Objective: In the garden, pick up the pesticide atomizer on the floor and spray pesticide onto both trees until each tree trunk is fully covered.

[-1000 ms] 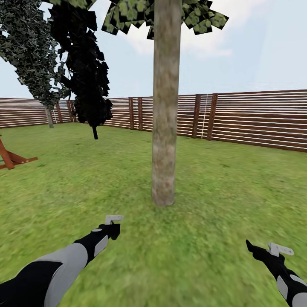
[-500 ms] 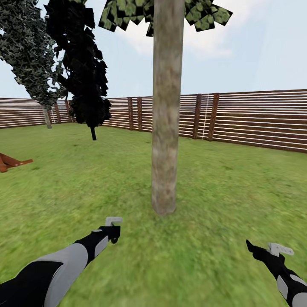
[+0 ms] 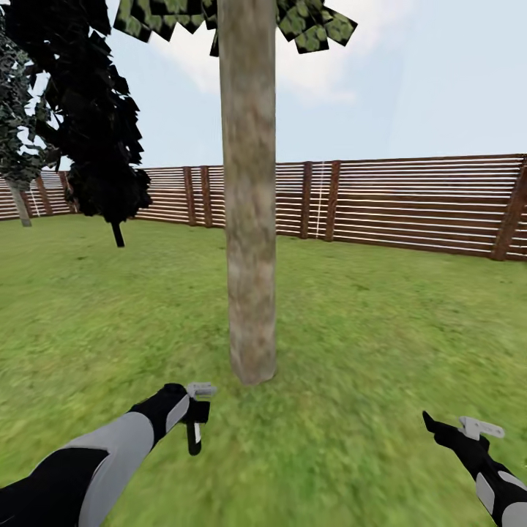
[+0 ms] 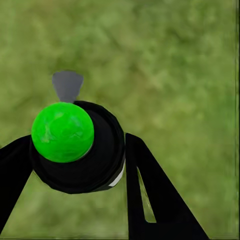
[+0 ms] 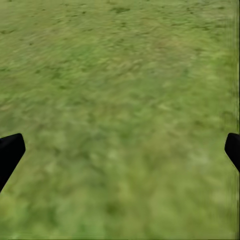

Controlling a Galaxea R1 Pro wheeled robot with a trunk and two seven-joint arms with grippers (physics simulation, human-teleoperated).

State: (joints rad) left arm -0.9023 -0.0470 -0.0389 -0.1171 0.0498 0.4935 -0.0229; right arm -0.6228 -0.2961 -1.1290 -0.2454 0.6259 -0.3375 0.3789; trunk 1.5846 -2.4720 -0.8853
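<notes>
The first job looks done: the small slim black pesticide atomizer [image 3: 194, 433] is off the flat green grass floor [image 3: 351, 351] and in the robot's left gripper [image 3: 196, 410]. In the head view it hangs down from that gripper, low over the grass and near the foot of the thick grey-brown tree trunk [image 3: 249, 219]. In the left wrist view the atomizer [image 4: 77, 145] looks like a round black body with a shiny green ball on top and a little grey tip. The 2 black jaws sit tight against its sides, so they are closed around it.

The right gripper [image 3: 448, 428] hangs over bare grass, well apart from the tree. In the right wrist view its jaws stand wide apart with nothing between them.

The spraying part looks like it is not done yet. The trunk is mottled with pale patches, and I cannot tell if any of that is spray. I see no mist. There is 1 thick-trunked tree close by, with blocky green leaves [image 3: 315, 22] high up. The second tree of the task must be found after this one. A near-black narrow tree [image 3: 95, 124] stands farther back, by the brown slatted wooden fence [image 3: 424, 205], and it is not one to spray.
</notes>
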